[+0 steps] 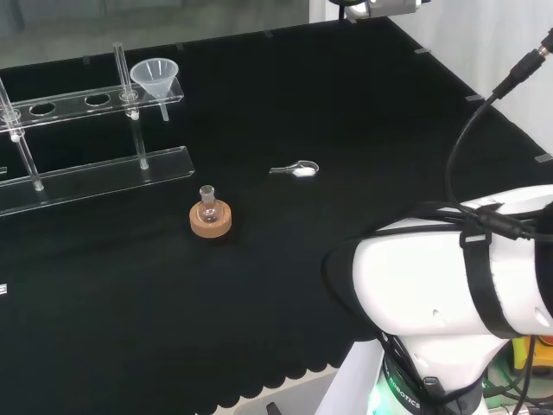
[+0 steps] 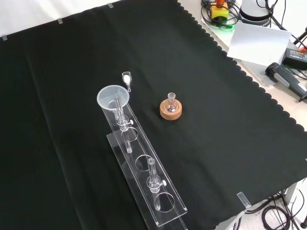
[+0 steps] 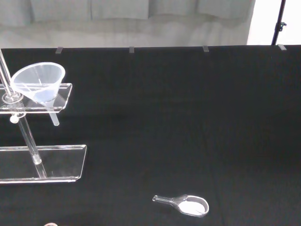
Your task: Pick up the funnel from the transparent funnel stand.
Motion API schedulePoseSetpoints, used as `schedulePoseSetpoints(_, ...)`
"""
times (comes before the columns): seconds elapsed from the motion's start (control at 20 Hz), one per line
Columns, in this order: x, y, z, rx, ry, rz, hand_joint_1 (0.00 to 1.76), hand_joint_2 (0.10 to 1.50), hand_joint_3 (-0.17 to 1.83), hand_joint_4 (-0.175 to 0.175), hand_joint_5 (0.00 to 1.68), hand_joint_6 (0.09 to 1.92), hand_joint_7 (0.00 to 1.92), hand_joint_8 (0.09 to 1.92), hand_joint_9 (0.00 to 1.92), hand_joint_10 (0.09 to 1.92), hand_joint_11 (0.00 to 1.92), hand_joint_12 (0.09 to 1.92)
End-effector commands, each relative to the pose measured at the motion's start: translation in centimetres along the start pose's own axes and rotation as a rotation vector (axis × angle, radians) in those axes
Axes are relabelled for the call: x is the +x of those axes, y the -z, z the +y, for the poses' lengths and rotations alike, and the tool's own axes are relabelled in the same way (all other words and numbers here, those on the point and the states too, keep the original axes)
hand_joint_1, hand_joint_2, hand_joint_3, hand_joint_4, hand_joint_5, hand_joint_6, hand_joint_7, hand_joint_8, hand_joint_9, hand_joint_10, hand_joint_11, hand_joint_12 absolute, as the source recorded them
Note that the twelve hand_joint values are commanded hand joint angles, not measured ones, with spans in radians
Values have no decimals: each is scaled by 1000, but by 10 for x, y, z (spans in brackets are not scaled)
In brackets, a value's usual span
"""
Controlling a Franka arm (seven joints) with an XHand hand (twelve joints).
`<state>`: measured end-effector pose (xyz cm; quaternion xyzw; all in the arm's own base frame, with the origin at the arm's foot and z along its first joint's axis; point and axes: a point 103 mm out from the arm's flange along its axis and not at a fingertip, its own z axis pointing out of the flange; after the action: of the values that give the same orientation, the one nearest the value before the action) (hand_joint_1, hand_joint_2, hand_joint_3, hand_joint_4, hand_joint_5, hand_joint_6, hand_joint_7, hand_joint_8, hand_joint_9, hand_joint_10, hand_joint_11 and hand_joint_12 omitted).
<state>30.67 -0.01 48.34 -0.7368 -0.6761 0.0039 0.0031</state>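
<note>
You cannot tell from these views whether the robot hand is spread or curled, so do not assume either. The funnel (image 1: 155,74) sits in the end hole of the stand (image 1: 95,169), its cone resting on the upper plate and its stem hanging down through the hole; this is why it stays upright with no support. From the wrist camera the funnel (image 3: 37,82) lies ahead of the robot hand and well apart from it, so I judge the reach has not begun. A small flask (image 2: 171,101) on a cork ring (image 2: 171,111) and a spoon (image 2: 126,78) with white powder lie on the bench (image 2: 72,62) near the stand. You should lift the funnel straight up, because the stem must clear the hole.
</note>
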Motion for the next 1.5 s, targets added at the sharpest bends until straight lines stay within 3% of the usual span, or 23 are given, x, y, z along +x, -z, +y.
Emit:
schedulePoseSetpoints(0.05,0,-2,2,21,4,-23,68,489,481,49,0,87,0,119,0,87,0,1213)
schedulePoseSetpoints(0.25,-1,-9,6,81,18,-32,107,570,222,71,0,87,0,87,0,87,0,1241)
schedulePoseSetpoints(0.6,0,-21,17,68,42,-26,119,576,149,73,0,87,0,87,0,87,0,1189)
schedulePoseSetpoints(0.8,7,-29,38,35,62,-19,119,592,101,68,0,87,0,87,0,87,0,910)
schedulePoseSetpoints(0.95,16,-36,60,11,86,15,113,598,65,67,0,87,0,87,0,87,0,245)
schedulePoseSetpoints(1.0,18,-38,66,-4,91,18,113,598,60,67,0,87,0,87,0,87,0,124)
schedulePoseSetpoints(1.2,29,-51,96,-28,113,22,112,597,54,66,0,87,0,87,0,87,0,87)
schedulePoseSetpoints(1.5,48,-73,143,-9,144,41,118,592,48,51,0,87,0,87,0,87,0,87)
